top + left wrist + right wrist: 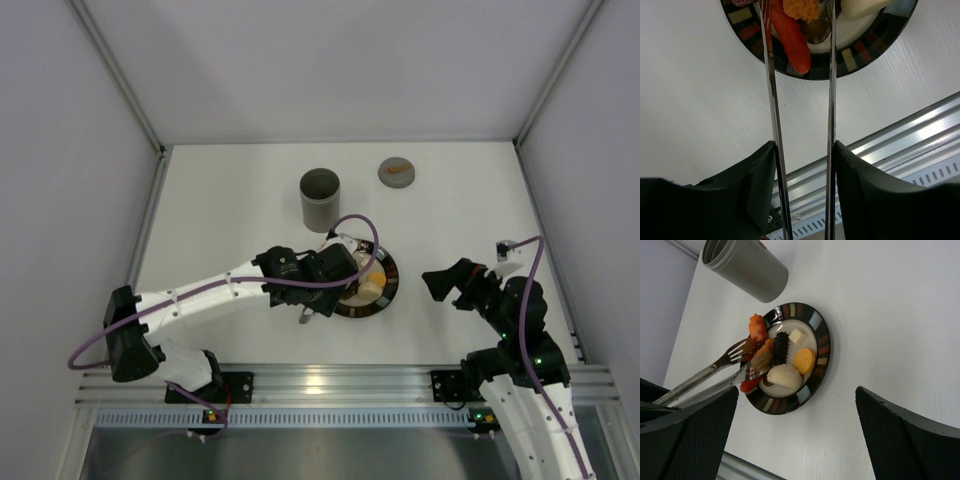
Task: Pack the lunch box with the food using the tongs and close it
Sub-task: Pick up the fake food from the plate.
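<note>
Top view: tall dark-grey cylindrical lunch box (320, 198) upright on the white desk (220, 200) beyond the dark round plate (392, 282). Left wrist: left claw (804, 150), half closed, pinches long silver tongs (771, 100). Right wrist: right claw (795, 440) gapes empty; tongs reach orange food (757, 327)

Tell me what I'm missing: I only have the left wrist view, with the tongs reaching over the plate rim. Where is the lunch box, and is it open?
Observer: The lunch box stands upright beyond the plate, its mouth uncovered.
Operator: And its lid?
Observer: The lid lies flat on the table to the right of the lunch box, apart from it.
Operator: The left claw has the tongs. What about the right one?
Observer: The right claw is open and empty, off to the right of the plate.
</note>
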Motion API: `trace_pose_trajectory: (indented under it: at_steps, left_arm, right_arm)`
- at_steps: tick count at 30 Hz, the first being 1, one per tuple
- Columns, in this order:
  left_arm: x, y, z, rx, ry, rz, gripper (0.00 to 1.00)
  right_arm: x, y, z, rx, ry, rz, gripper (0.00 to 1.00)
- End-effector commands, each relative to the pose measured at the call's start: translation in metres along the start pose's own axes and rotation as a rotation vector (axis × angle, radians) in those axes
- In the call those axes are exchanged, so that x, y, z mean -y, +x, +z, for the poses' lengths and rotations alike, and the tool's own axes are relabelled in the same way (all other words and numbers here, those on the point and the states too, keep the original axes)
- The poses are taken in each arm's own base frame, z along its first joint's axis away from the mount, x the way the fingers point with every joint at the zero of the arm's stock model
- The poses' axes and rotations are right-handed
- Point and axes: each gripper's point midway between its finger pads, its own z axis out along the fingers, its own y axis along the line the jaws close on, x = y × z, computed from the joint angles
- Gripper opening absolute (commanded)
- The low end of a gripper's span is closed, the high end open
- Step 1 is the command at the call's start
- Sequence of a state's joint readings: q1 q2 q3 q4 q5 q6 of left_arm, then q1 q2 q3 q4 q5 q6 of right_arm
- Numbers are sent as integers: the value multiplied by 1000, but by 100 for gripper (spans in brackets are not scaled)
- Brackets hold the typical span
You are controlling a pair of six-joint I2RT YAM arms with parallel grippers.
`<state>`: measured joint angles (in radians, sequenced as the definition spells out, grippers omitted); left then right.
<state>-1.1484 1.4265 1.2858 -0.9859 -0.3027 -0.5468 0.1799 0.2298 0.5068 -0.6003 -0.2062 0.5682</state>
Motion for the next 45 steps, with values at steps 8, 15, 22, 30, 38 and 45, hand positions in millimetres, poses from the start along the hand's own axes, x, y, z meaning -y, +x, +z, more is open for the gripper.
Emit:
trace_pose_trajectory:
  at_steps: [8,15,22,30,38,45]
  left_arm:
    - [9,-3,6,12,30,10,50]
    - [10,-5,2,19,38,10,39]
    - [6,-16,-13,49,31,1,26]
    - [2,-23,-26,77,26,-8,22]
    - [-4,-26,-36,95,16,-14,20]
    - [-7,-32,-47,122,18,-23,18]
  right_arm:
    - [-8,-19,-8,43,1,-18,99]
    - [-7,-17,-8,45,1,-17,100]
    - [-6,-16,-8,43,3,-13,99]
    - [-5,-14,-8,40,3,-10,99]
    - [-4,-12,-7,36,3,-6,99]
    - [-5,-13,-7,39,1,-4,99]
